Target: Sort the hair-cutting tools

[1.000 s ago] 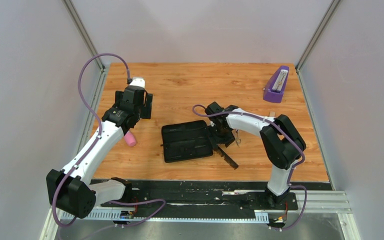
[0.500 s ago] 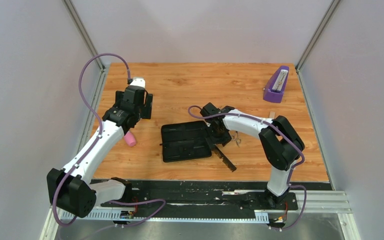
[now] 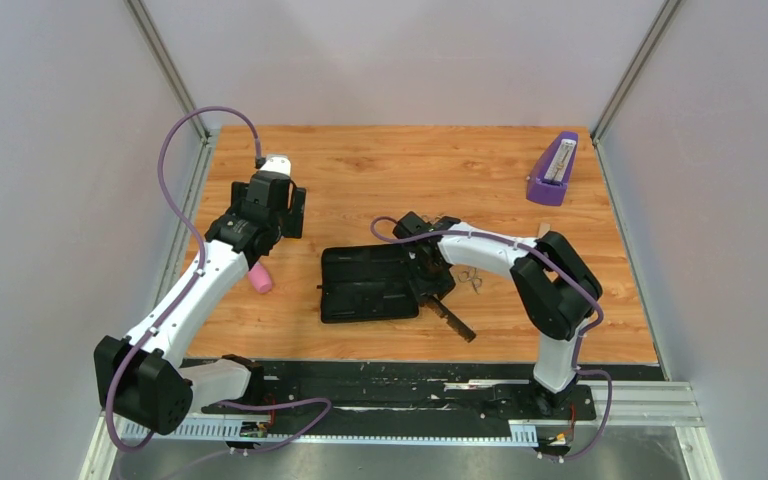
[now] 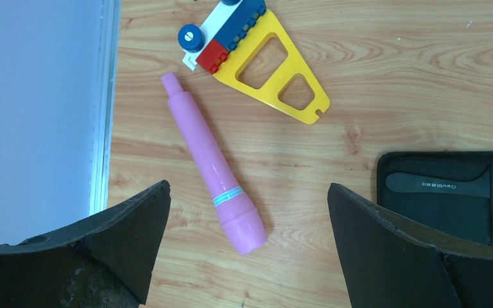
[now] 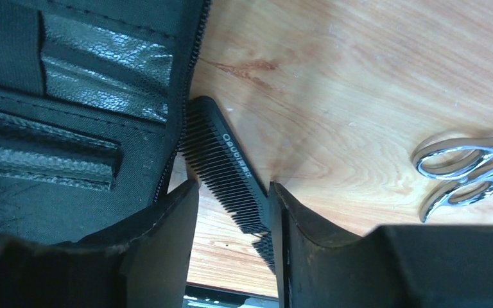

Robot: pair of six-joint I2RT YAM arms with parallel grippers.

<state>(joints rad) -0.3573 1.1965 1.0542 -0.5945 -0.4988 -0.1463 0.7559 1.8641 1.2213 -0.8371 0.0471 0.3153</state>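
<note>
A straight black comb (image 5: 226, 156) lies on the wood at the right edge of the open black zip case (image 5: 70, 128). My right gripper (image 5: 232, 192) is low over it, jaws slightly apart. The comb lies between them, its spine against the right finger (image 5: 308, 250). In the top view the gripper (image 3: 432, 272) is at the case's (image 3: 370, 285) right edge and the comb (image 3: 452, 318) sticks out toward the front. Silver scissors (image 5: 465, 163) lie to the right, also seen from the top (image 3: 468, 279). A handled black comb (image 4: 438, 185) sits in the case. My left gripper (image 4: 247, 192) is open above the table.
A pink tube (image 4: 213, 165) lies under the left gripper, also in the top view (image 3: 258, 279). A yellow toy with coloured bricks (image 4: 266, 61) lies beyond it. A purple stand (image 3: 553, 170) is at the back right. The table's left rail (image 4: 101, 109) is close.
My right gripper has moved slightly left toward the case, and the straight comb has hardly moved. The case has slid slightly left. The left arm has not moved.
</note>
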